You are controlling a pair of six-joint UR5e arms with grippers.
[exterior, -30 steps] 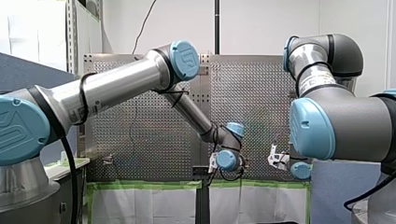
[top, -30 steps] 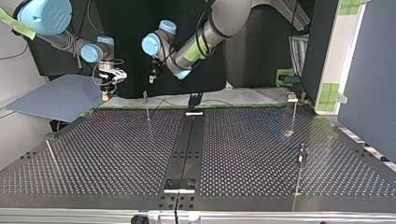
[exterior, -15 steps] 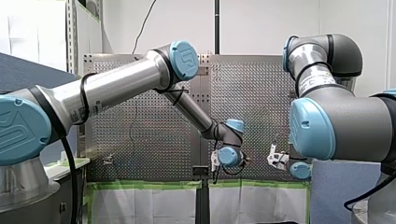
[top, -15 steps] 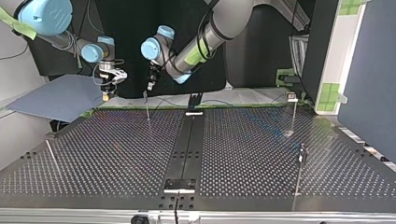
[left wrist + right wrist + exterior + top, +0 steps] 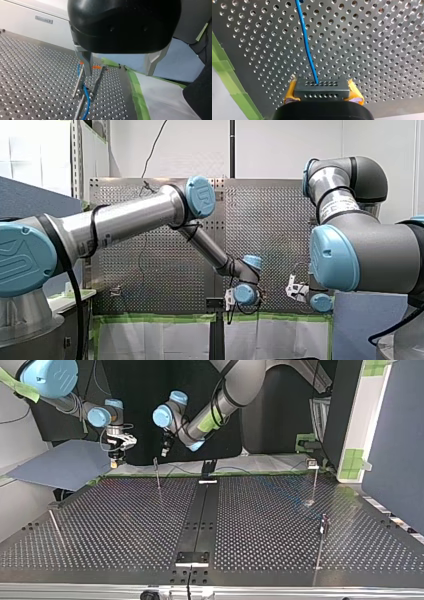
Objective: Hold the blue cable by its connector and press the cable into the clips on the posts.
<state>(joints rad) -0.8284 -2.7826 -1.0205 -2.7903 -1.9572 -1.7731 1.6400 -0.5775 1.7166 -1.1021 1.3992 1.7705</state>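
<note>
Right arm's jaws are clamped on the dark, hole-dotted rectangular connector (image 5: 322,88), with a yellow pad (image 5: 290,94) pressed to each end of it. The thin blue cable (image 5: 307,45) leaves the connector's upper face and runs straight away from the jaws over the perforated metal bench (image 5: 374,50). A strip of green tape (image 5: 227,82) borders the bench on one side. In the top view these right jaws hang at the view's left, just off the bench's far edge. Left arm's jaws are spread wide, the two bare metal fingers (image 5: 86,62) well apart under the black body. Just under one finger stands a thin metal post (image 5: 78,82) with orange clip parts at its top, and the blue cable passes close beside this post and down to the bench. Cannot tell whether the cable is seated in the clip. In the top view the left jaws hover just above the same post (image 5: 157,474) near the far edge. Two further thin posts (image 5: 315,482) stand at that view's right, one behind the other.
</note>
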